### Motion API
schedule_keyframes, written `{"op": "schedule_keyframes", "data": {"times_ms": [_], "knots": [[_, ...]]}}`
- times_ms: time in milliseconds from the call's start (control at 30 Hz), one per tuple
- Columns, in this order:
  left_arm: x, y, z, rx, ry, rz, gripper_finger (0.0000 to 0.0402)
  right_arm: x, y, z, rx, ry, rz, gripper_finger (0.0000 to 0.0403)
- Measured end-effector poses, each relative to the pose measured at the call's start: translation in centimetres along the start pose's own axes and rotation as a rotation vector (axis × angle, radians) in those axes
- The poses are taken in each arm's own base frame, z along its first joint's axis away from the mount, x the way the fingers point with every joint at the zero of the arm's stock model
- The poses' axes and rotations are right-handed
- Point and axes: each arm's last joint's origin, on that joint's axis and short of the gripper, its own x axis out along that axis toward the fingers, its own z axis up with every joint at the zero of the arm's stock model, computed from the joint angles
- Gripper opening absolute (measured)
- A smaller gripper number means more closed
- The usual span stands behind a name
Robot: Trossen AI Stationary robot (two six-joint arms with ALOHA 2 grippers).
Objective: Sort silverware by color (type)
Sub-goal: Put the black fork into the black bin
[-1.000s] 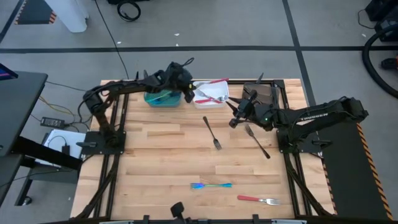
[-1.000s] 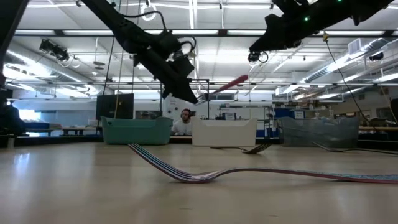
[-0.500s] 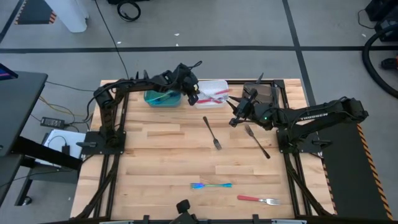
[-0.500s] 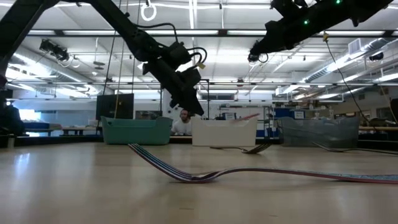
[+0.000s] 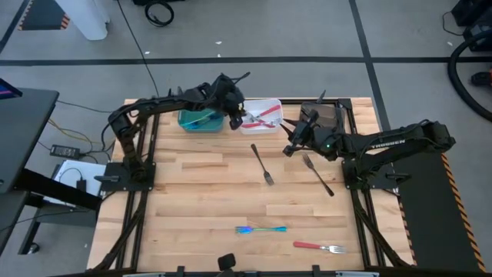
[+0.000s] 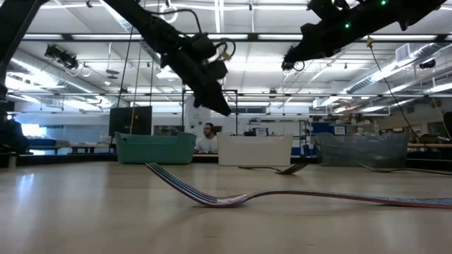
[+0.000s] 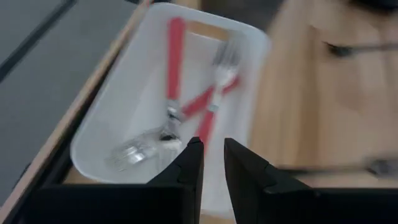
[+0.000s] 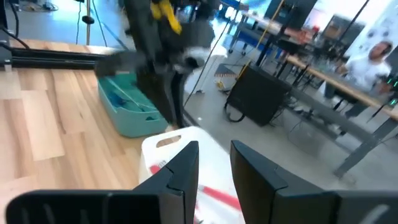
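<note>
My left gripper (image 5: 237, 115) hangs open over the near left corner of the white bin (image 5: 254, 128), touching nothing; its wrist view shows empty fingers (image 7: 213, 149) above the bin (image 7: 146, 81), where red-handled forks (image 7: 176, 56) lie crossed on the floor. My right gripper (image 5: 290, 149) waits open in the air right of the table's middle, empty (image 8: 214, 155). On the table lie two dark forks (image 5: 262, 164) (image 5: 318, 174), a blue-teal fork (image 5: 261, 228) and a red-handled fork (image 5: 318, 247).
A teal bin (image 5: 201, 120) stands left of the white one and a brown bin (image 5: 323, 115) to its right, all along the far edge. Bare wood lies on the table's left half. A person sits in the room behind (image 6: 209, 138).
My left gripper has let go of a red-handled fork above the white bin; the fork has dropped into it. The gripper dipped toward the bin, then rose a little and tipped less steeply.
</note>
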Motion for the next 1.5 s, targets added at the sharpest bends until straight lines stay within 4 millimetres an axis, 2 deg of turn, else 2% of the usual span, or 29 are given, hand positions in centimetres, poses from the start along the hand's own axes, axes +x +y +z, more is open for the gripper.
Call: {"op": "schedule_keyframes", "data": {"times_ms": [167, 300, 600, 867, 1000, 1333, 1500], "knots": [[-2.4, -2.0, 0.8, 0.107, 0.013, -0.062, 0.0063, -0.5, 0.8, -1.5, 0.066, 0.131, 0.045, 0.0101], [-2.9, -3.6, 0.9, 0.191, 0.024, -0.094, 0.0063, -1.2, 1.2, -3.2, 0.141, 0.283, 0.064, 0.0101], [-2.6, -6.6, 0.9, 0.334, 0.037, -0.157, 0.0063, -2.8, 1.7, -6.1, 0.422, 0.69, 0.254, 0.0101], [-2.3, -8.7, 0.6, 0.368, 0.065, -0.204, 0.0063, -5.2, 0.8, -8.6, 0.465, 1.079, 0.152, 0.0101], [-2.3, -9.8, 0.4, 0.381, 0.079, -0.226, 0.0064, -5.8, 1.0, -8.7, 0.49, 1.155, 0.17, 0.0101], [-2.2, -12.4, 0.2, 0.389, 0.09, -0.277, 0.0064, -6.2, 1.1, -8.9, 0.494, 1.182, 0.151, 0.0101], [-2.2, -13.5, 0.1, 0.411, 0.091, -0.297, 0.0064, -6.4, 1.2, -10.6, 0.509, 1.221, 0.096, 0.0101]]}}
